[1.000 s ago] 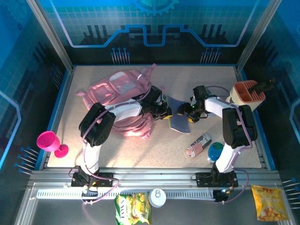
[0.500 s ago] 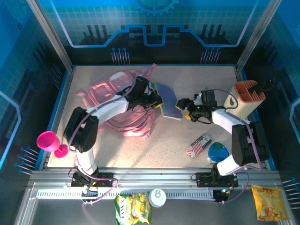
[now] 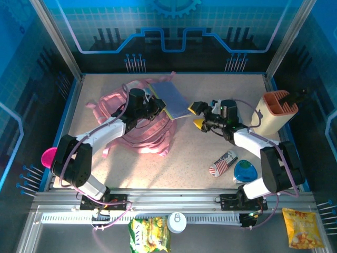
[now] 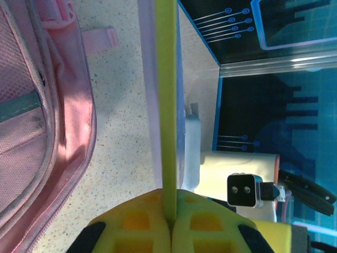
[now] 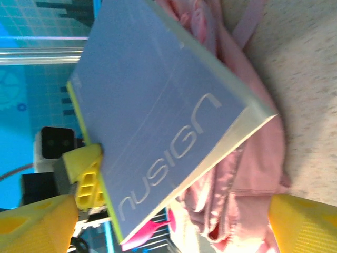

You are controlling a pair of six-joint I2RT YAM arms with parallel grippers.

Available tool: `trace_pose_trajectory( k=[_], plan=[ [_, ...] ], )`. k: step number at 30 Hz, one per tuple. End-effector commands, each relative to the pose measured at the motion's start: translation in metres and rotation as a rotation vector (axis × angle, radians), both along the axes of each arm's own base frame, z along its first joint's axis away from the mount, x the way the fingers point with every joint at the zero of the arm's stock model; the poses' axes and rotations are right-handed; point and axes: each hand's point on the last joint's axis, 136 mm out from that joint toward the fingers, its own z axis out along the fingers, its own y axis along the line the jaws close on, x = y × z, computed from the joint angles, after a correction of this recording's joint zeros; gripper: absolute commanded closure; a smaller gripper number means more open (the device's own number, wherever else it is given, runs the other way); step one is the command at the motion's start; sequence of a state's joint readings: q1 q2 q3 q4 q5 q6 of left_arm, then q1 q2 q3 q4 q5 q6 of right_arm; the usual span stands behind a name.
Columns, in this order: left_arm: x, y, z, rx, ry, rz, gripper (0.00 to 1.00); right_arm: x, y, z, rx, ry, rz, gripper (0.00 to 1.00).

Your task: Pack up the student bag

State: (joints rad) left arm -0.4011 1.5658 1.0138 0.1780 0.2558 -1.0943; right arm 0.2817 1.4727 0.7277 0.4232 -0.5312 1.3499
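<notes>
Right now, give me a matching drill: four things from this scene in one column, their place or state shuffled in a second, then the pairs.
Column 1
1. notebook
2. right gripper
3. pen holder
4. student bag

Column 2
A. open, holding nothing
B. lying left of centre on the table
C. clamped edge-on in the left gripper
D. at the table's right edge

Pairs: 1-C, 2-A, 3-D, 4-B
</notes>
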Motion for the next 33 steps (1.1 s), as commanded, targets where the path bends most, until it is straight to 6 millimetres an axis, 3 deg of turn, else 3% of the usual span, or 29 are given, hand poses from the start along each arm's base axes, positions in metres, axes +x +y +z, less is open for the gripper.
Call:
trace_pose_trajectory(
  k=[1, 10, 19, 28, 33],
  plan=[
    [0.010, 0.003, 0.040, -0.107, -0.119, 0.054, 1.00, 0.007, 0.016, 0.017, 0.110, -0.027, -0.029, 0.06],
    [0.013, 0.001, 0.036, -0.170, -0.094, 0.076, 1.00, 0.021, 0.048, 0.024, 0.161, -0.026, -0.038, 0.12],
    [0.012, 0.000, 0.032, -0.186, -0.074, 0.074, 1.00, 0.033, 0.046, 0.031, 0.186, -0.082, -0.103, 0.28],
    [0.012, -0.004, 0.023, -0.214, -0.041, 0.062, 1.00, 0.037, 0.046, 0.023, 0.188, -0.074, -0.118, 0.53],
    [0.010, -0.003, 0.015, -0.192, -0.021, 0.064, 0.97, 0.037, 0.048, 0.030, 0.170, -0.110, -0.096, 0.68]
  ],
)
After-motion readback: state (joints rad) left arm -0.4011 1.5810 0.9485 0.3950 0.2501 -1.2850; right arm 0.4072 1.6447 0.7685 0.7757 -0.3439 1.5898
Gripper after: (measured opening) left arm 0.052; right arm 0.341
